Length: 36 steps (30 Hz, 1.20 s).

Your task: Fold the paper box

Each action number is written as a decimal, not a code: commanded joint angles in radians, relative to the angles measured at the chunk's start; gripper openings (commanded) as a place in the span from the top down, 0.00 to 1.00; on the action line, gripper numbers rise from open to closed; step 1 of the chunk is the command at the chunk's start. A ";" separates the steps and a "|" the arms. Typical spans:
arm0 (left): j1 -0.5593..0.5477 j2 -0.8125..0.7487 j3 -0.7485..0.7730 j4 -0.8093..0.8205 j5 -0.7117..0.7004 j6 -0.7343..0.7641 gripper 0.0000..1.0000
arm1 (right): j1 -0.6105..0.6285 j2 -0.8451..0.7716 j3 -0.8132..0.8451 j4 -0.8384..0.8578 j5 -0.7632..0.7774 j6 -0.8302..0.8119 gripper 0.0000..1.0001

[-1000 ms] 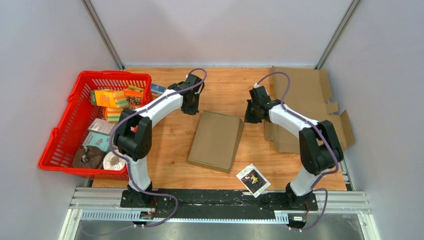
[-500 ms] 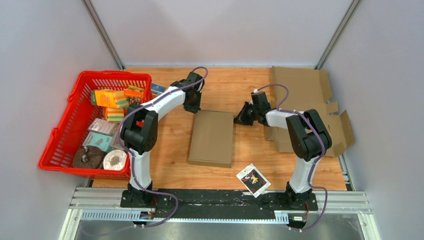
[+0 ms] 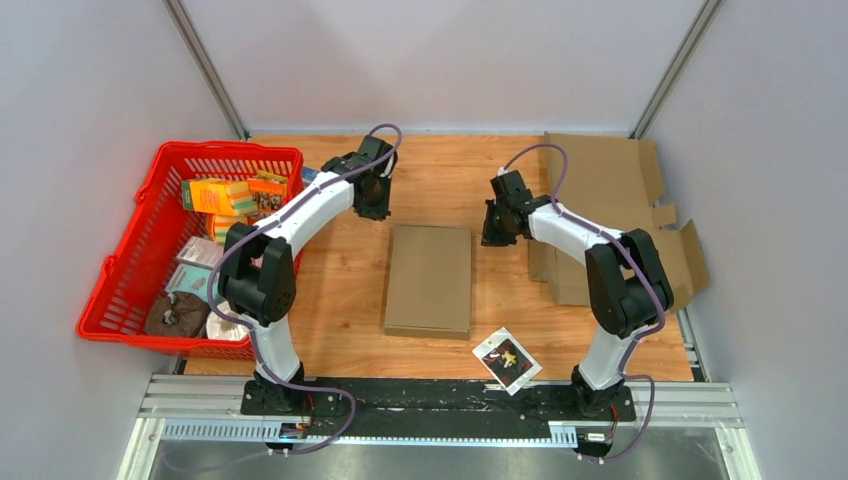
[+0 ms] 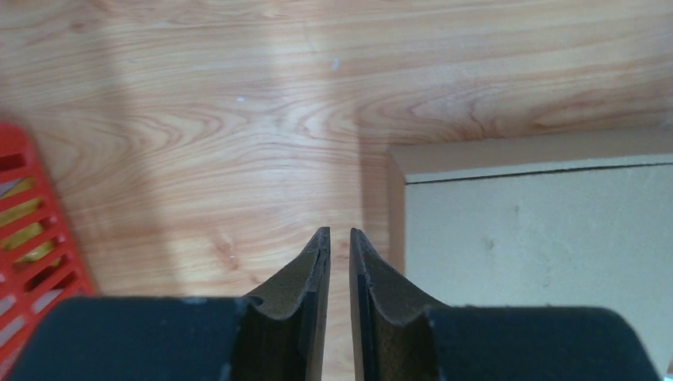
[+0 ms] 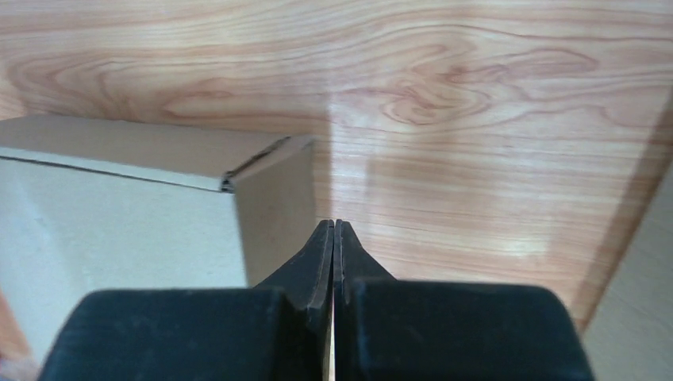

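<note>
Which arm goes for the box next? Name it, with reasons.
Probably the right hand: shut, it sits beside the paper box's far corner, where a flap gapes. The left hand, slightly parted, points at the table.

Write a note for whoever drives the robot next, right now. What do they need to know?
Left tool: slightly open, empty, beside the far left corner of the box.
Right tool: shut, empty, beside the far right corner.
Box: lies closed on the table between the arms; neither tool holds it.
Flat cardboard is stacked at the right, and the red basket sits at the left.
Done: the box looks folded up.
Left: its far right corner gapes a little, so probably press that shut and check the flaps.
</note>
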 commanded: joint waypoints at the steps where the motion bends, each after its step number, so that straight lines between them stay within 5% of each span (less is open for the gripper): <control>1: 0.033 -0.026 0.030 -0.043 -0.044 0.003 0.77 | -0.002 -0.008 0.041 -0.082 0.114 -0.061 1.00; 8: 0.030 0.103 0.099 -0.042 0.065 0.008 0.83 | 0.010 0.081 0.122 0.005 0.022 -0.060 1.00; 11: -0.004 0.164 0.133 -0.037 0.109 0.002 0.84 | 0.028 0.138 0.188 0.048 -0.082 -0.019 1.00; 16: -0.059 0.201 0.173 0.001 0.272 -0.014 0.86 | 0.033 0.172 0.148 0.348 -0.400 0.203 1.00; 20: -0.050 0.128 0.148 -0.015 0.124 0.002 0.85 | 0.030 0.111 0.177 0.169 -0.221 0.079 1.00; 25: -0.012 0.004 0.096 -0.120 -0.160 -0.004 0.73 | 0.025 0.016 0.162 -0.192 0.212 -0.095 0.96; 30: -0.019 -0.219 -0.151 -0.108 -0.132 -0.078 0.70 | 0.030 -0.201 -0.118 -0.174 0.105 -0.086 0.87; 36: -0.177 -0.388 -0.451 -0.031 -0.035 -0.179 0.82 | 0.163 -0.440 -0.401 -0.163 0.011 -0.005 0.93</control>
